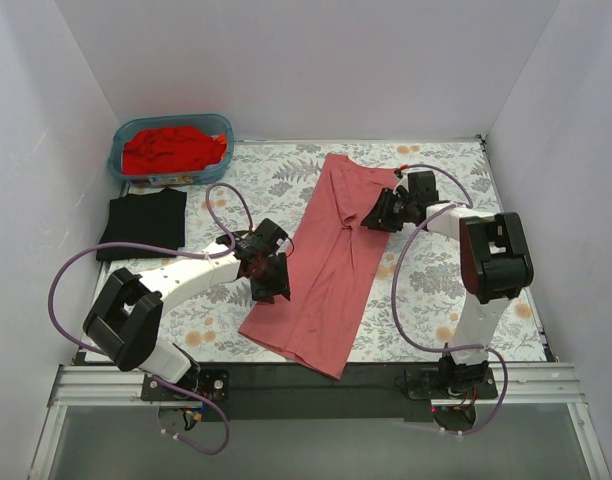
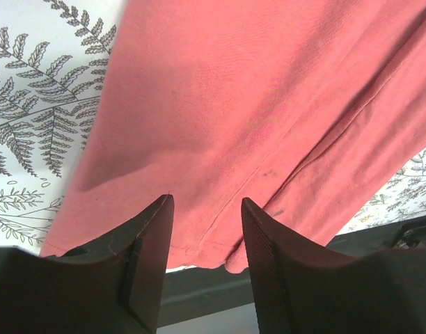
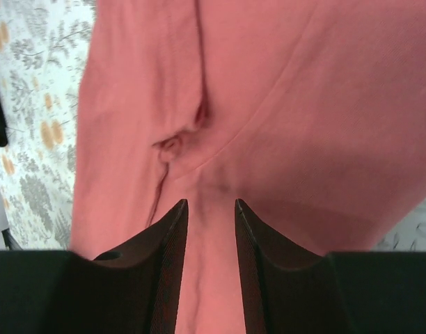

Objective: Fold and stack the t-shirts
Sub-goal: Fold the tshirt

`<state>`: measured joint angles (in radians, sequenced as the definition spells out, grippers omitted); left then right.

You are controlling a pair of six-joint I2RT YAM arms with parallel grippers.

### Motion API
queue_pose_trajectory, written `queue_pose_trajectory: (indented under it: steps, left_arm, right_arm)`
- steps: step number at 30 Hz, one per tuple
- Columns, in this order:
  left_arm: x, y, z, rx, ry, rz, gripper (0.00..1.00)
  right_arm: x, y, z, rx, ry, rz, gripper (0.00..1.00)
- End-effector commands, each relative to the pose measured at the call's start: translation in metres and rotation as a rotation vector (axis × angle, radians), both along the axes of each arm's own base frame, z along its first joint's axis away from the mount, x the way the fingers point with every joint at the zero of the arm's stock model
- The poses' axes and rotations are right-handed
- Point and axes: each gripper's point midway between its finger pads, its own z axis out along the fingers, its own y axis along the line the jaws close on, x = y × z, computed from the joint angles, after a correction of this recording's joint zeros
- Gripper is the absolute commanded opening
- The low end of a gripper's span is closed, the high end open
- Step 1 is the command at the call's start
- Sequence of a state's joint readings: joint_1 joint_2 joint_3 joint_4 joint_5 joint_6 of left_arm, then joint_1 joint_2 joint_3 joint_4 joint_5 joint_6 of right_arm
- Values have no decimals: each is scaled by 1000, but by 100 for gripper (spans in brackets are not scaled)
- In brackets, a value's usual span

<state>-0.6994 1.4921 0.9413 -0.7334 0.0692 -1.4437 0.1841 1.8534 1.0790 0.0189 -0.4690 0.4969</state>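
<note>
A dusty salmon-pink t-shirt (image 1: 331, 270) is laid out as a long, narrow band of soft matte knit across the middle of the floral table cover (image 1: 426, 290). Its length is slanted from about 12 o'clock at the far end to 6 o'clock, where its lower corner is draped over the black front rail (image 1: 246, 372). Shallow creases and a stitched seam are shown along it in the wrist views, with a small puckered fold just ahead of the right arm's fingers. The left gripper (image 1: 269, 283) is held at the shirt's 9 o'clock edge, its ribbed black fingers (image 2: 269, 264) spread apart, with cloth visible in the gap and nothing clamped. The right gripper (image 1: 378, 213) is set over the shirt's upper part, toward 2 o'clock from the shirt's centre; its wedge-shaped fingers (image 3: 168, 257) are parted by a narrower gap, and nothing is pinched between them. A black t-shirt (image 1: 143, 222) is laid folded into a flat rectangle at 9 o'clock of the table. At 10 o'clock, bright red t-shirts (image 1: 174, 148) are heaped, crumpled, in a blue plastic bin (image 1: 114, 160) with rounded corners.
</note>
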Motion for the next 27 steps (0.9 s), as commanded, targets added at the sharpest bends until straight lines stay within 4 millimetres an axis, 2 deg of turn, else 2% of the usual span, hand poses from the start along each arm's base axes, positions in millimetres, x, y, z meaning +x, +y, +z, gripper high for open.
queue_pose_trajectory:
  steps: [1, 2, 4, 6, 10, 11, 13, 14, 15, 17, 18, 20, 21, 22, 23, 24, 25, 26, 27]
  left_arm:
    - [10, -2, 7, -15, -54, 7, 43]
    - [11, -3, 8, -16, -57, 9, 46]
    - [15, -2, 9, -8, -68, 17, 48]
    - [19, -3, 11, -6, -83, 25, 55]
    - [32, -6, 20, -14, -136, 46, 62]
    - [34, -7, 22, -20, -143, 50, 63]
    - [38, -11, 23, -29, -152, 50, 64]
    - [39, -13, 23, -35, -153, 47, 65]
    - [40, -14, 22, -35, -151, 43, 66]
    - [41, -15, 18, -22, -140, 36, 70]
    - [40, -14, 16, -16, -133, 34, 71]
    - [39, -13, 14, -5, -125, 32, 72]
    - [39, -12, 15, -2, -125, 34, 73]
    - [38, -11, 15, 2, -124, 34, 73]
    - [38, -10, 17, -1, -130, 36, 73]
    - [37, -8, 19, 3, -135, 38, 73]
    - [36, -6, 18, 12, -133, 40, 73]
    - [34, -4, 18, 17, -131, 41, 73]
    - [31, 0, 19, 23, -131, 46, 73]
  right_arm:
    - [36, 3, 5, -5, -75, -13, 39]
    - [38, 1, -11, -15, -49, -13, 39]
    - [48, 1, -16, -27, -58, -3, 39]
    - [55, -4, -31, -48, -48, -9, 39]
    - [81, -10, -37, -71, -91, 9, 39]
    - [96, -14, -37, -73, -111, 6, 39]
    - [111, -21, -37, -92, -126, 15, 39]
    - [130, -24, -32, -94, -158, 13, 39]
    - [141, -27, -28, -97, -181, 10, 39]
    - [149, -33, -34, -99, -158, 15, 40]
    - [163, -33, -17, -92, -200, 13, 40]
    - [171, -35, -6, -87, -212, 20, 41]
    - [177, -36, 8, -86, -237, 21, 42]
    - [174, -34, 15, -82, -241, 33, 43]
    - [170, -34, 33, -79, -258, 35, 45]
    - [158, -34, 30, -79, -230, 40, 45]
    - [151, -36, 35, -85, -226, 34, 46]
    - [139, -38, 60, -91, -255, 27, 46]
    - [128, -39, 66, -100, -248, 17, 47]
